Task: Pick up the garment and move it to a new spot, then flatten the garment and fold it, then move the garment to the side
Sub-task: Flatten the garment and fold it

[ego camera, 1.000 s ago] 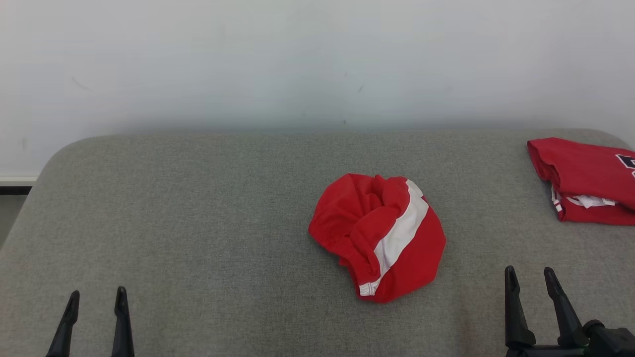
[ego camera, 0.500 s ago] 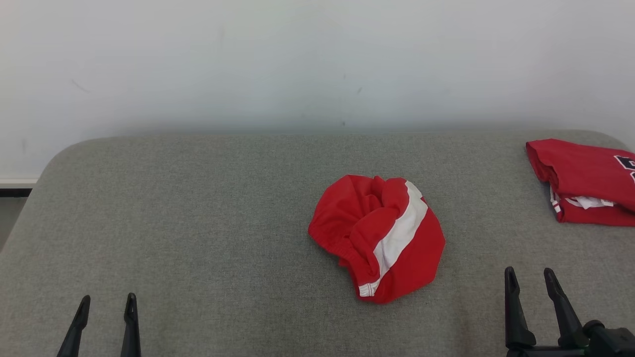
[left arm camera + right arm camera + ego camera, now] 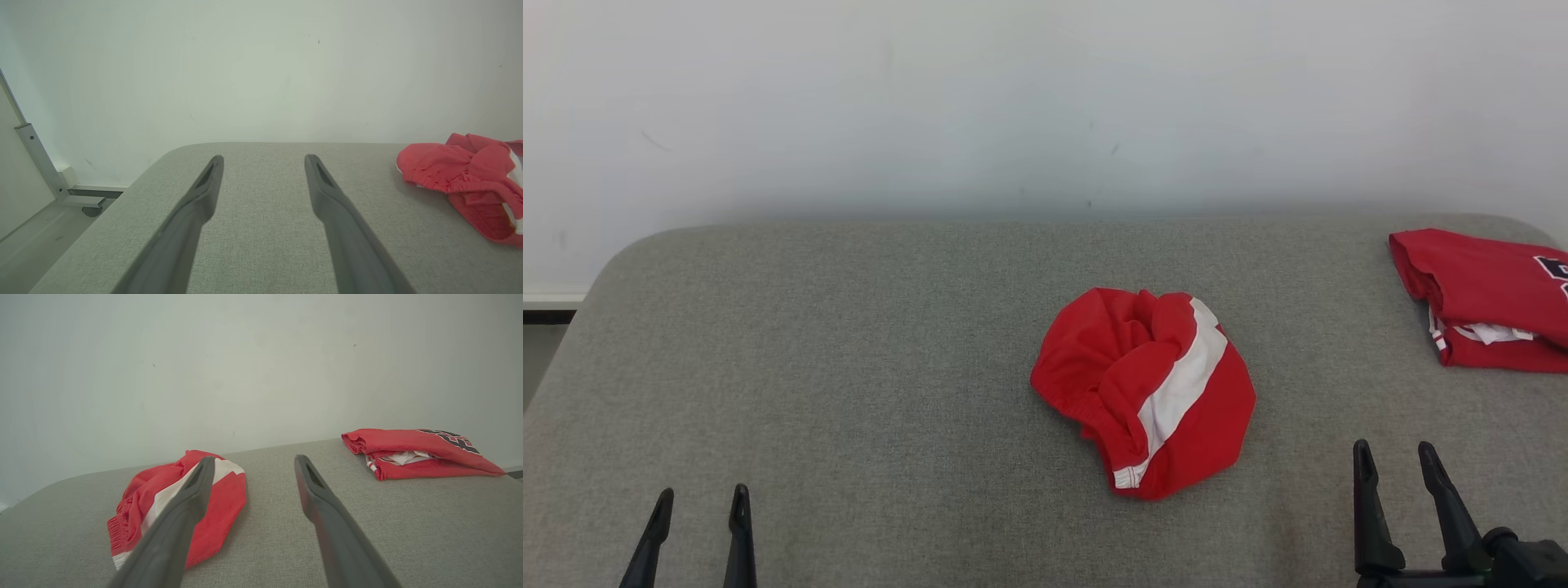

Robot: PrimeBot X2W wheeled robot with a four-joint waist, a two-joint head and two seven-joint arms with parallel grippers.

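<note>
Between the two grippers, but farther out past their tips, the red garment lies in a crumpled heap on the grey padded top. It has a white stripe across it. The left gripper has its two dark fingers spread apart with nothing between them, and the garment sits off to the right of its jaws, well apart from them. The right gripper also has its fingers spread wide and holds nothing; the garment lies to the left of its jaws, near but not touching. Ahead and to the right of the right jaws, a folded red shirt rests near the far edge of the top. A pale wall stands behind it all.
</note>
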